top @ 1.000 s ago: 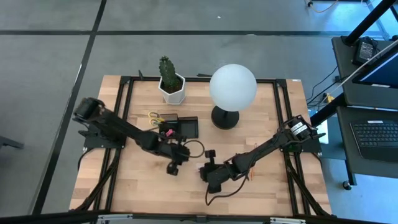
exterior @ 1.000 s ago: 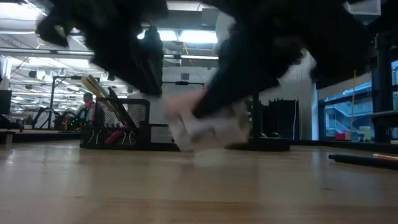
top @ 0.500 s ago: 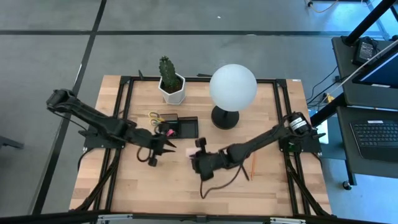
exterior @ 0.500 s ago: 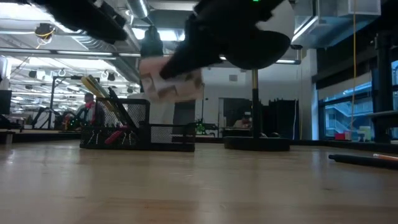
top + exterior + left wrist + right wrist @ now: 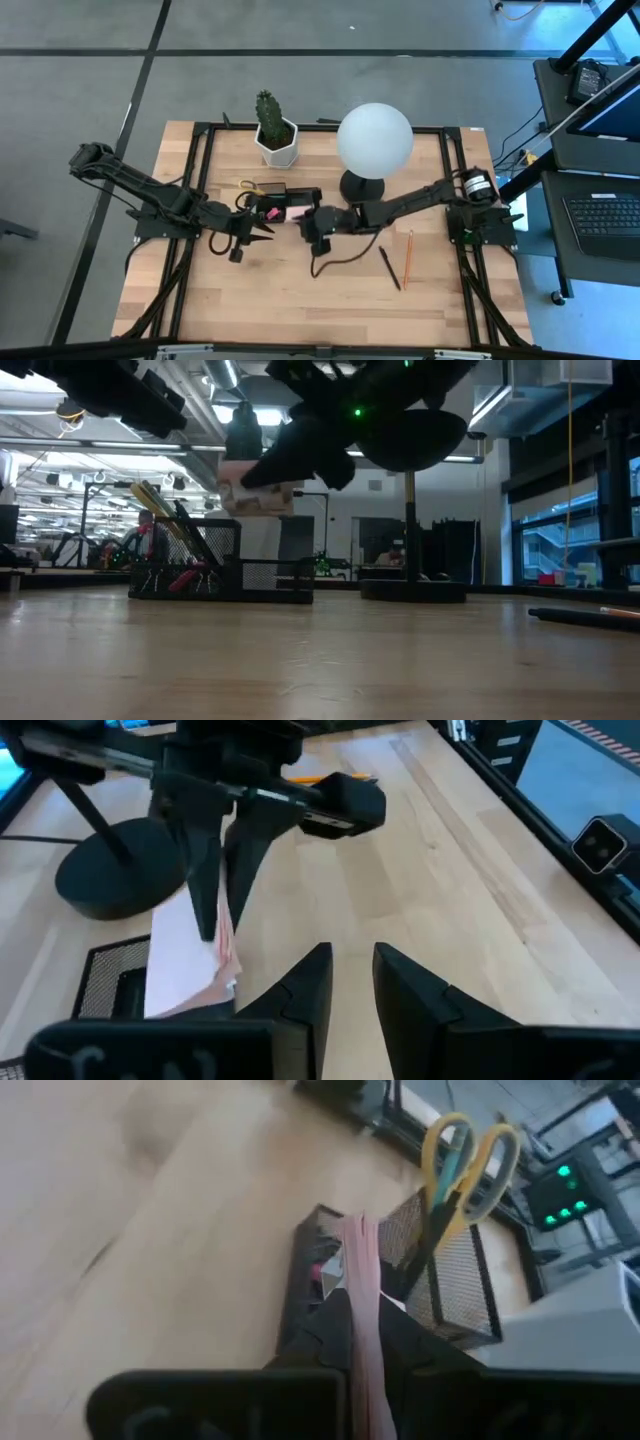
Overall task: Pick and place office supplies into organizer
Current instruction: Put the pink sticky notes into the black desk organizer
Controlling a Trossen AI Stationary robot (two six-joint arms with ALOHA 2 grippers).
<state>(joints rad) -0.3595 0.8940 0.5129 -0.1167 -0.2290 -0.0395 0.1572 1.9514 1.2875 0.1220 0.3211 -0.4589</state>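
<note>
My right gripper (image 5: 304,218) is shut on the pink sticky-note pad (image 5: 294,213) just above the black mesh organizer (image 5: 306,193) at the table's middle left. The low view shows the pad (image 5: 258,498) in the air over the organizer (image 5: 220,568). Yellow-handled scissors (image 5: 465,1155) stand in the organizer's cup. My left gripper (image 5: 262,233) hovers near the organizer's near-left corner, empty, its fingers (image 5: 318,978) a little apart. A black pen (image 5: 390,268) and an orange pencil (image 5: 408,257) lie flat on the table at the right. My right gripper pinches the sticky-note pad by its two broad faces (image 5: 360,1275) between its two fingers (image 5: 325,1330). The fingers slant down from the table's right. The pad stands on edge below the fingers (image 5: 208,880), lifted clear above the organizer.
A cactus in a white pot (image 5: 273,130) stands at the far edge behind the organizer. A white globe lamp (image 5: 374,140) stands on a black base (image 5: 362,188) just right of the organizer, close to my right arm.
My right gripper has raised the already lifted sticky-note pad higher from near the middle and carried it toward the far left, over the organizer. My left gripper has drawn back toward the table's left edge, away from the pad.
</note>
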